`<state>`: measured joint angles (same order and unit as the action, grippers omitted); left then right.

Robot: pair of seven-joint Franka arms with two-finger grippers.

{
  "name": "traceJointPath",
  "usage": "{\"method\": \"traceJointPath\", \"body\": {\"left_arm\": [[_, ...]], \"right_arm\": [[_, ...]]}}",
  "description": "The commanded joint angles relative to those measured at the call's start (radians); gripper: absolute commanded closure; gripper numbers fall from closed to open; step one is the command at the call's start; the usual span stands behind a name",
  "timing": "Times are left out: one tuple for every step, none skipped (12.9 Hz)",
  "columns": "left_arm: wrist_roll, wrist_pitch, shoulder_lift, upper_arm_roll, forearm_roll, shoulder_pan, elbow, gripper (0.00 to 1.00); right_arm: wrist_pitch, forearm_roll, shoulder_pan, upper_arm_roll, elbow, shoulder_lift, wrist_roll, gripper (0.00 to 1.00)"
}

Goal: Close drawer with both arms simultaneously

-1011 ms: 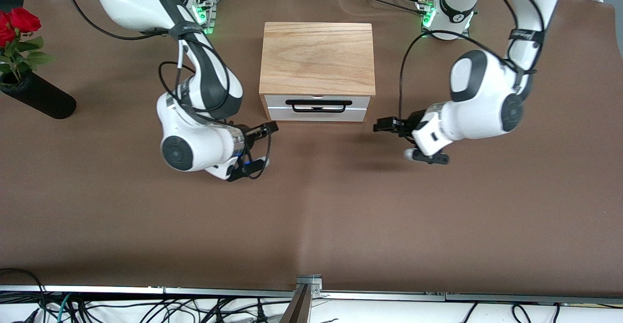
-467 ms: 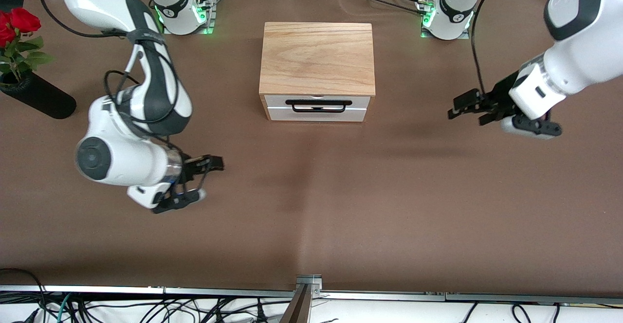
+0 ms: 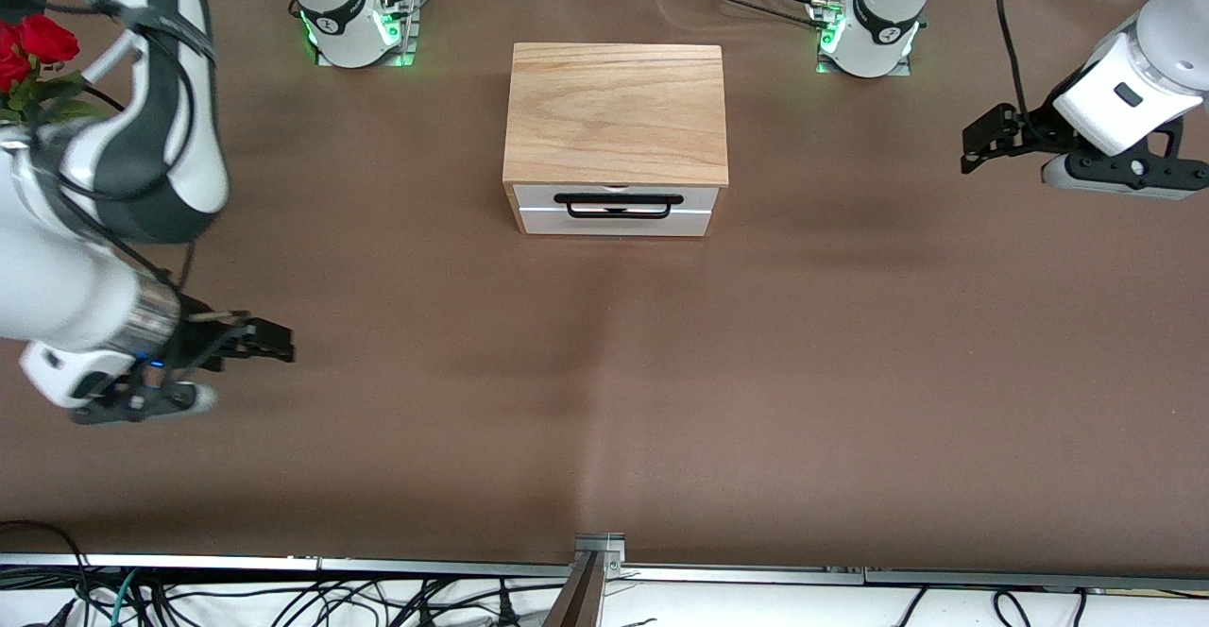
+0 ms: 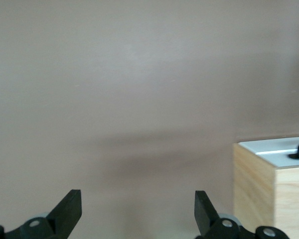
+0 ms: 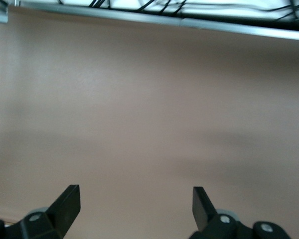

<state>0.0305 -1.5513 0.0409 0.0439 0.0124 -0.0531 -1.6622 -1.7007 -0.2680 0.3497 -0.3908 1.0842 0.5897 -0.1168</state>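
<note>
one shallow white-fronted drawer (image 3: 614, 211) with a thin black wire handle (image 3: 619, 205) is sitting flush in the small oak-coloured box (image 3: 616, 114) midway between the arm bases. both black two-finger grippers are hanging spread open, holding nothing: the left gripper (image 3: 982, 143) over its table end, the right gripper (image 3: 269, 344) over bare brown tabletop (image 3: 756, 372) well apart from the box.

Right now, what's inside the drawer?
Nothing inside can be seen. The drawer sits shut in the box; only its white front and black handle show, so its contents are covered. Both tools, the left and right, hang open, apart from it.
</note>
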Motion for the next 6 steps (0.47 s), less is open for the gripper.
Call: {"method": "traceJointPath", "body": {"left_arm": [[0.0, 0.04, -0.013, -0.038, -0.04, -0.017, 0.048, 0.0], [0.002, 0.042, -0.021, -0.045, -0.032, -0.017, 0.05, 0.0], [0.002, 0.036, -0.019, -0.049, -0.028, -0.004, 0.064, 0.0], [0.002, 0.039, -0.019, -0.047, -0.028, -0.004, 0.07, 0.0], [0.0, 0.039, -0.019, -0.045, -0.029, -0.004, 0.073, 0.0], [0.0, 0.039, -0.019, -0.049, -0.029, -0.004, 0.075, 0.0]], "right_arm": [[0.047, 0.125, 0.021, -0.014, 0.006, -0.088, -0.001, 0.0], [0.058, 0.172, 0.029, -0.014, 0.006, -0.099, -0.003, 0.0], [0.059, 0.184, 0.031, -0.014, 0.005, -0.1, -0.003, 0.0], [0.059, 0.184, 0.031, -0.014, 0.005, -0.1, -0.003, 0.0], [0.059, 0.184, 0.031, -0.014, 0.005, -0.102, -0.003, 0.0], [0.061, 0.184, 0.031, -0.017, 0.005, -0.106, -0.001, 0.0]]}}
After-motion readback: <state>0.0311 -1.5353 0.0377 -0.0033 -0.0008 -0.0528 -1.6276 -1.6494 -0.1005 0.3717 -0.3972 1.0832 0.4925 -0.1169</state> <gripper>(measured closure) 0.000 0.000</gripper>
